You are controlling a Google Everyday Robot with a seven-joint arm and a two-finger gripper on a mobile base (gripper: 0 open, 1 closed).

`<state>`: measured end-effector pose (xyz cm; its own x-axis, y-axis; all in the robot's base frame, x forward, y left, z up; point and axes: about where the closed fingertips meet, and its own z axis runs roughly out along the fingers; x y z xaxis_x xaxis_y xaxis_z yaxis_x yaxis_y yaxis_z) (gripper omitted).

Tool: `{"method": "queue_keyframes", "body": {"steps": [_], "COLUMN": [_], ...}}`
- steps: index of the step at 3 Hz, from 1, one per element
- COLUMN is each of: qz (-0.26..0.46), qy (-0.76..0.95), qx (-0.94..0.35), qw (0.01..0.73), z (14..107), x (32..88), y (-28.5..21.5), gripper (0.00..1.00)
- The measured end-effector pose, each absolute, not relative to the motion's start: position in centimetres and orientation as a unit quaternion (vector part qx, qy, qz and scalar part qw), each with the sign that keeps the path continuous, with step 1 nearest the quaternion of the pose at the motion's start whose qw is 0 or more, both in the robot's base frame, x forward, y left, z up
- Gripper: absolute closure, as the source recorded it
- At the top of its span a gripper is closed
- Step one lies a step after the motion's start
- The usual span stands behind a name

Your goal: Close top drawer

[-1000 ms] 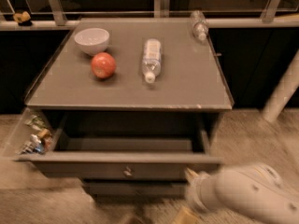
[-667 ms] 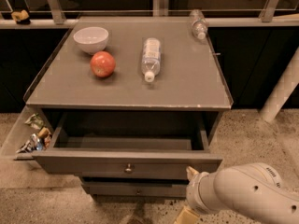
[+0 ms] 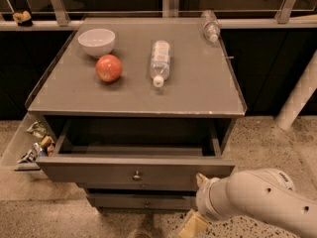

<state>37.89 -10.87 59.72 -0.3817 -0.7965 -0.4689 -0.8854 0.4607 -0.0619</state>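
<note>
The wide dark-grey top drawer (image 3: 99, 168) with the small round metal knob stands fully open, so closing remains. The end effector (image 3: 196, 206) hovers near its front's right end, spread wide open.

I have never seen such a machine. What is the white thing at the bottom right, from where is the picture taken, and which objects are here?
The white thing is a robot's arm. Its hand sits at the arm's end, low in front of the cabinet, near the right end of the open top drawer. I see nothing held in it. The one camera looks down on the cabinet from the front. On the cabinet top are a white bowl, a red apple, a plastic bottle on its side, and a second bottle at the back right corner.
</note>
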Motion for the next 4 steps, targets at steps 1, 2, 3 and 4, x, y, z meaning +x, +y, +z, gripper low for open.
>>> {"method": "queue_keyframes", "body": {"steps": [1, 2, 3, 4], "qz": [0.086, 0.078, 0.071, 0.067], "qy": [0.823, 0.820, 0.817, 0.816], "qx": [-0.513, -0.517, -0.516, -0.513], "qw": [0.227, 0.233, 0.246, 0.259], "z": [59.2, 58.9, 59.7, 60.4], "x": [39.1, 40.5, 42.6, 44.5], "y": [-11.3, -11.6, -11.6, -11.6], "gripper": [0.00, 0.00, 0.00, 0.00]}}
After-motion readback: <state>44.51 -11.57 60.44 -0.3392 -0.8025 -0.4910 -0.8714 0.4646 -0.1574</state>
